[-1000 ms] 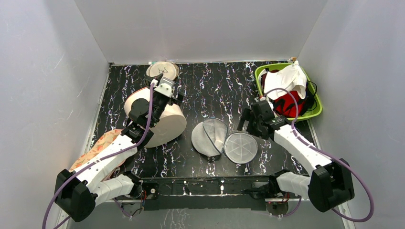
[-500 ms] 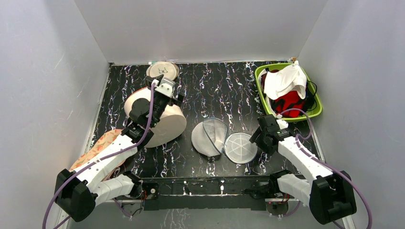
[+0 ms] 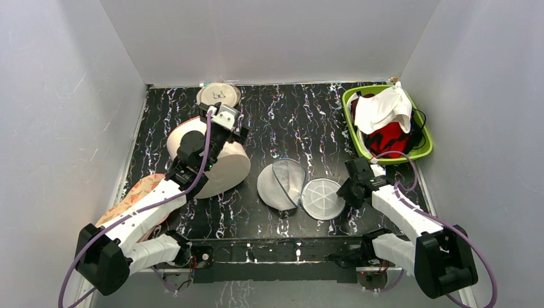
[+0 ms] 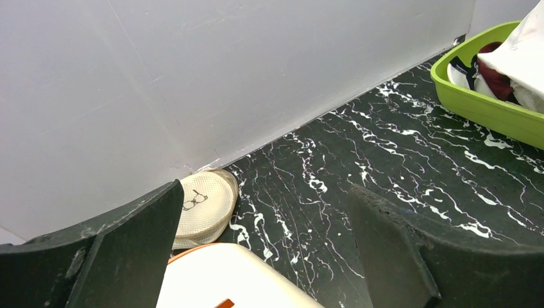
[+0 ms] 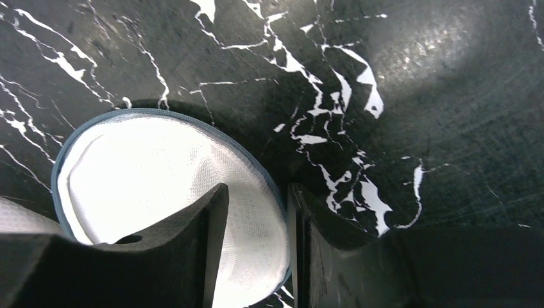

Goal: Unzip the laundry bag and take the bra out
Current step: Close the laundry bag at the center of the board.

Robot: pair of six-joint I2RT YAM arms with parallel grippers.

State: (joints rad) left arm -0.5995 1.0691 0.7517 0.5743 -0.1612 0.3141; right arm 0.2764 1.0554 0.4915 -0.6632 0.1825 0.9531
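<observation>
Lying unzipped at the middle of the tabletop (image 3: 289, 122), the laundry bag (image 3: 321, 199) shows as two round white-grey mesh halves side by side, each edged with a grey-blue zip rim. The left half is propped up and the right half is flat.

The right end effector (image 3: 348, 192) sits at the flat half's right rim. In the right wrist view its fingers stand close together astride that rim (image 5: 258, 192), one over the mesh (image 5: 160, 186) and one over the marble. Whether they pinch it cannot be told.

The left end effector (image 3: 228, 122) is spread wide and grips nothing (image 4: 264, 192), above the cream cylinder (image 3: 224, 168).

One red bra (image 3: 388, 138) lies in the one green basket (image 3: 351, 119) at the far right, partly under a white cloth (image 3: 385, 109). One beige disc (image 3: 218, 95) lies at the back wall.
</observation>
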